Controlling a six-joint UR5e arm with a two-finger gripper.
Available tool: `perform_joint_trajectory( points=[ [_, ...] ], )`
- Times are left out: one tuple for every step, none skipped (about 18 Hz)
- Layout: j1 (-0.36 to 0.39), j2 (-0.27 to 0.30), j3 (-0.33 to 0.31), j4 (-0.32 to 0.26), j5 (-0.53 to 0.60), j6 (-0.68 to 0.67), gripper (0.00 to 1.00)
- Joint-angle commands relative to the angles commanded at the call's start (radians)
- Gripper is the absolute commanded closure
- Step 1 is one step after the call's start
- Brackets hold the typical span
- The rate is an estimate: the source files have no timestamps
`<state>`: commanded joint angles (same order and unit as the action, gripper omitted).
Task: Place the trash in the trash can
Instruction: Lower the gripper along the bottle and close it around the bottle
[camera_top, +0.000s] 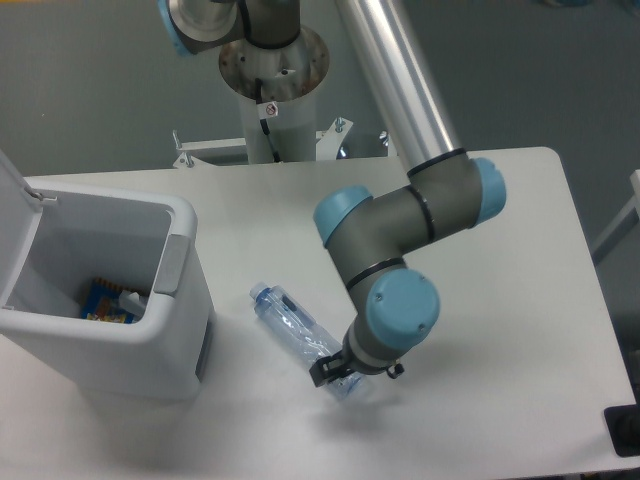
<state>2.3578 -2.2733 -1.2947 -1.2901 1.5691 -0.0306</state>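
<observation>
1. We see the crushed clear plastic bottle (298, 335) lying flat on the white worktop (500, 300), running diagonally, with its bluish upper-left end pointing toward the trash can (110, 350) and its other end toward the worktop's front edge.
2. Our tool (337, 371) sits right over the lower-right end of the bottle, a little above the worktop. The wrist covers much of it, and though its fingers are spread wide, we cannot tell whether they have hold of the bottle.
3. The arm's wrist joint with its blue cap (402, 311) hangs just above the tool, and the elbow bends back toward the silver upper arm (395, 75).
4. The trash can stands at the left side of the worktop with its lid (15, 215) flipped up and open; a grey panel (171, 265) faces the bottle.
5. Inside the trash can we make out a blue-and-orange wrapper (103, 300) at the bottom, with a small whitish item (132, 300) just beside it, too small to identify.
6. The bottle lies near the trash can, not touching it.
</observation>
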Motion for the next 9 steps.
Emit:
perform_joint_trajectory(
  points=[
    [-0.008,-0.006,0.003,0.000,0.021,0.000,0.00],
    [-0.011,-0.006,0.008,0.000,0.040,-0.002,0.00],
    [-0.012,-0.005,0.008,0.000,0.042,-0.003,0.00],
    [-0.011,-0.005,0.008,0.000,0.045,-0.006,0.00],
    [-0.011,-0.006,0.009,0.000,0.045,-0.006,0.01],
    [-0.011,-0.006,0.009,0.002,0.045,-0.006,0.01],
    [-0.012,-0.009,0.009,0.000,0.046,-0.008,0.02],
    [-0.012,-0.014,0.009,0.000,0.046,-0.009,0.04],
    [-0.018,-0.018,0.011,0.002,0.048,-0.018,0.08]
  ],
)
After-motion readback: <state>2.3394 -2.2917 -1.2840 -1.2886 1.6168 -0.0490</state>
